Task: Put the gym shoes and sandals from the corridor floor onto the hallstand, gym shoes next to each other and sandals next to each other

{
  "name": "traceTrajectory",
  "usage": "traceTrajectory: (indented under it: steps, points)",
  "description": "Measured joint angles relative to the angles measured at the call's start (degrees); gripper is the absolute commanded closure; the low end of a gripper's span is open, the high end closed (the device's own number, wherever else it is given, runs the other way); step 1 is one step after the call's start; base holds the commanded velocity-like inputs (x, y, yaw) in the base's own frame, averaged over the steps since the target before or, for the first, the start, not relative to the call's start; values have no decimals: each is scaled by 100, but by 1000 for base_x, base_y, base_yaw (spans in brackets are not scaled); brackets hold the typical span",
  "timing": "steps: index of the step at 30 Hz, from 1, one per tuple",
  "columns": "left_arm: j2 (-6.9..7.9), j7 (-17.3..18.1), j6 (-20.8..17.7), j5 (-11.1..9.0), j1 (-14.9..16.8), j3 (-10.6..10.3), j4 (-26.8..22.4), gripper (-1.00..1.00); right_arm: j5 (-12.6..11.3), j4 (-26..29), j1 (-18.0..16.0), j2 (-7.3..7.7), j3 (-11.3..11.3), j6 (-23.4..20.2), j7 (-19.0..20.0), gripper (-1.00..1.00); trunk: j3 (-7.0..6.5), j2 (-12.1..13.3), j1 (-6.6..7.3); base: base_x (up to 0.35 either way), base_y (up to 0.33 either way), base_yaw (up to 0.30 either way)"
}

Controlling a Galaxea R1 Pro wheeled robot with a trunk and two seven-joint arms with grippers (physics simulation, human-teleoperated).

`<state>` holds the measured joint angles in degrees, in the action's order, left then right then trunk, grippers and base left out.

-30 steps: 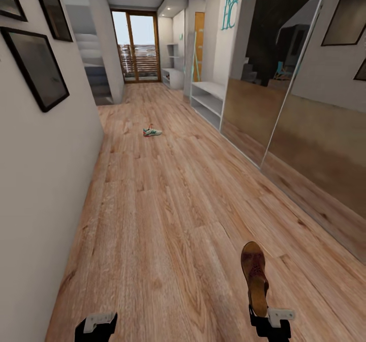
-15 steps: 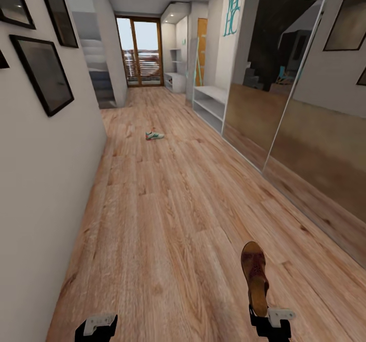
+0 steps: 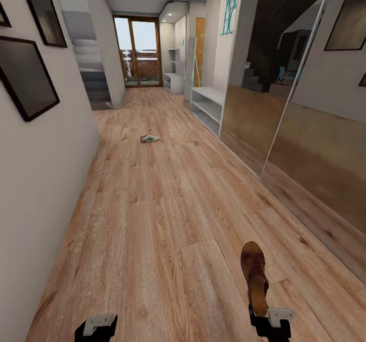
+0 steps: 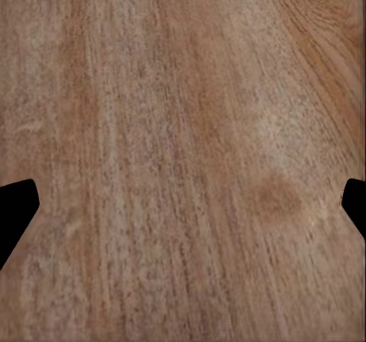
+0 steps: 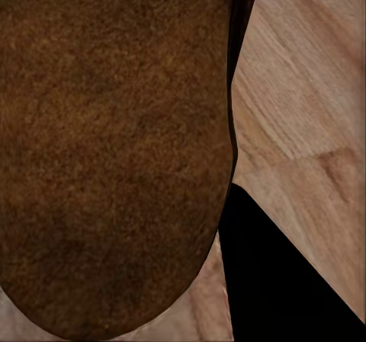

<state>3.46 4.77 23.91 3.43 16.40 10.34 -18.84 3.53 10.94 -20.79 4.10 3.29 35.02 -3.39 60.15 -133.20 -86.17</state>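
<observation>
Your right tool sits low at 5 o'clock in the head view, clamped on a sandal that points toward 12. Your left tool hangs low at 7 o'clock, fingers spread wide and holding nothing.

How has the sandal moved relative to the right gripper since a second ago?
No. The sandal sits the same in the right gripper; the shifted walls and floor reflect camera movement.
</observation>
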Motion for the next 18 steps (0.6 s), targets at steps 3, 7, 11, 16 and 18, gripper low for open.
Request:
traceTrajectory:
  steps: [3, 7, 11, 16, 18]
  points:
    - [0, 0, 0, 0, 0, -1, -1, -100, -9, 0, 0, -3, 4, 0, -10, 100, 0, 0, 0, 298, -169, 41]
    - [1, -1, 0, -3, -1, 4, -2, -100, -9, -2, -1, -4, 0, 0, -11, 100, 0, 0, 0, 317, -115, 176]
    - [7, -3, 0, -42, -2, 60, -3, -100, -10, -2, -2, -4, 0, 0, -12, 100, 0, 0, 0, 327, -86, 254]
    - [6, 2, 0, -68, -2, 149, -3, -100, -9, -3, -2, -5, 0, -1, -12, 100, 0, 0, 0, 330, -78, 276]
    - [7, 3, 0, -70, -2, 153, -3, -100, -6, -3, -2, -5, 0, -1, -12, 100, 0, 0, 0, 330, -77, 278]
